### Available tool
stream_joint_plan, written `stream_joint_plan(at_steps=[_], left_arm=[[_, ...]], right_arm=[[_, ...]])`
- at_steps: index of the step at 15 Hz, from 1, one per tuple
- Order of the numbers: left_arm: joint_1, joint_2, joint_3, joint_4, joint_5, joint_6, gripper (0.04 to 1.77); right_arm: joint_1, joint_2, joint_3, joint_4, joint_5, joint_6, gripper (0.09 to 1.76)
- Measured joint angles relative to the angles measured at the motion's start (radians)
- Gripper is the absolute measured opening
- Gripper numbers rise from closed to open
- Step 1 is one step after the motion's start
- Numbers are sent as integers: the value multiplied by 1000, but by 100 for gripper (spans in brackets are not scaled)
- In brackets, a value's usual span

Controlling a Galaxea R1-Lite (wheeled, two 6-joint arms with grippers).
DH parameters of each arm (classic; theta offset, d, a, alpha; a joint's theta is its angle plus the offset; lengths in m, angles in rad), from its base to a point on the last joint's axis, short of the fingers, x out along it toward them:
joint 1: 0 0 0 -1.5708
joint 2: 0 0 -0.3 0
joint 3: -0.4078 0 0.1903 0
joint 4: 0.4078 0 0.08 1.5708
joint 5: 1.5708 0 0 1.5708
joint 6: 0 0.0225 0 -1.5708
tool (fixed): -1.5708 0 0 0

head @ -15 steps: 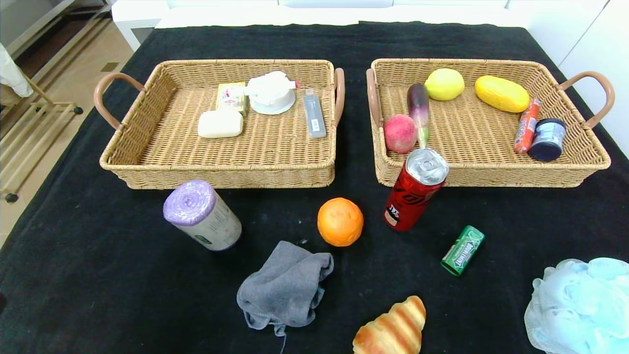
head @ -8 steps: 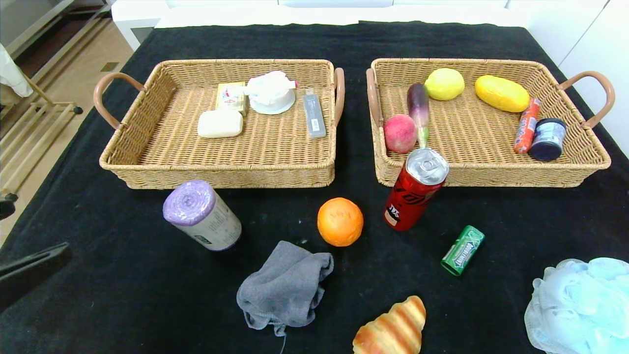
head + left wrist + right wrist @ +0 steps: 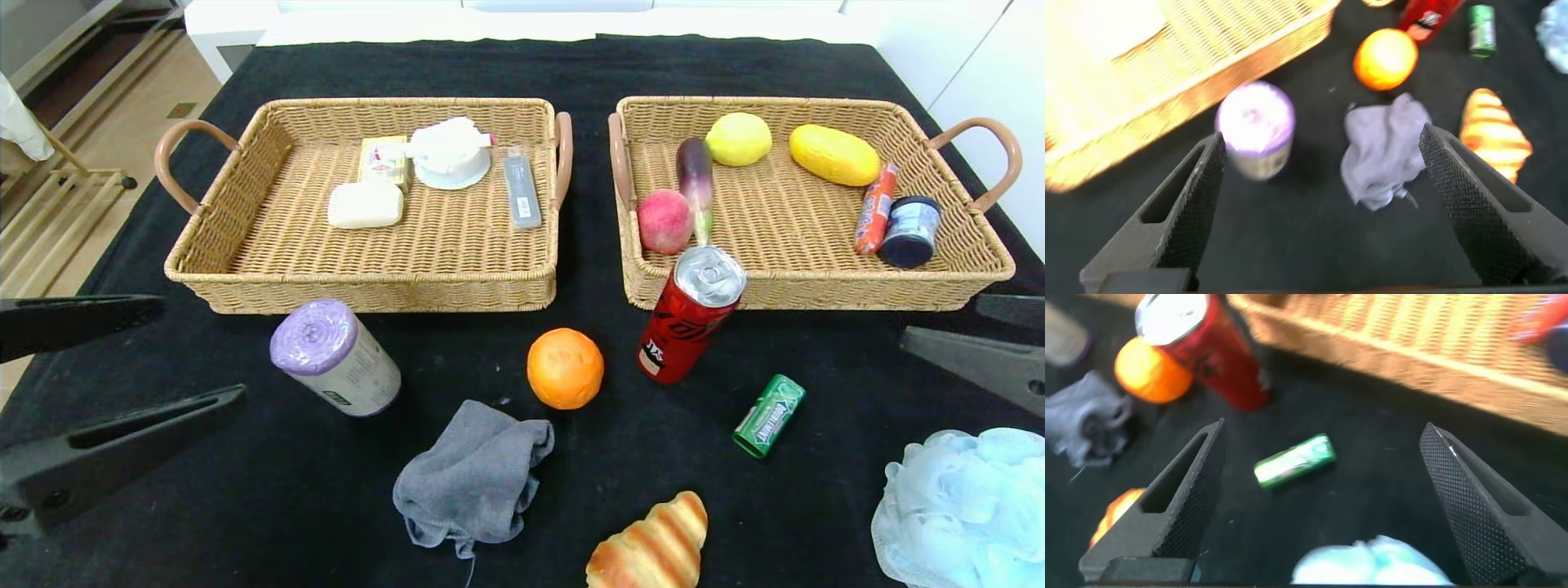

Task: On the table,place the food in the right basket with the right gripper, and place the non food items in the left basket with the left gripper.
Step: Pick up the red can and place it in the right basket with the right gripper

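Food and other items are lying on the black table in front of two baskets. We are holding our left end effector, jaws wide apart and empty, just beside the purple-capped roll, with the grey cloth beyond it. Our right end effector, also spread and empty, is hovering near the green gum pack, the red can and the blue bath sponge. Between them are sitting the orange and the croissant.
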Motion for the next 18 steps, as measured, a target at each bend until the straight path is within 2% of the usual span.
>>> stream_joint_plan(at_steps=[4,7,14,18], left_arm=[[-40,66,-10,-76,1,6,172],[-51,87,-12,-77,-2,85,172],[-92,89,-1,-77,7,95,172],[-99,84,0,-75,7,95,172]], right_arm=[[83,53,1,-39,-30,-1,171],[115,95,9,-85,-55,2,171],[171,124,13,-87,-60,-3,171],[270,152,17,-90,-165,-4,171]])
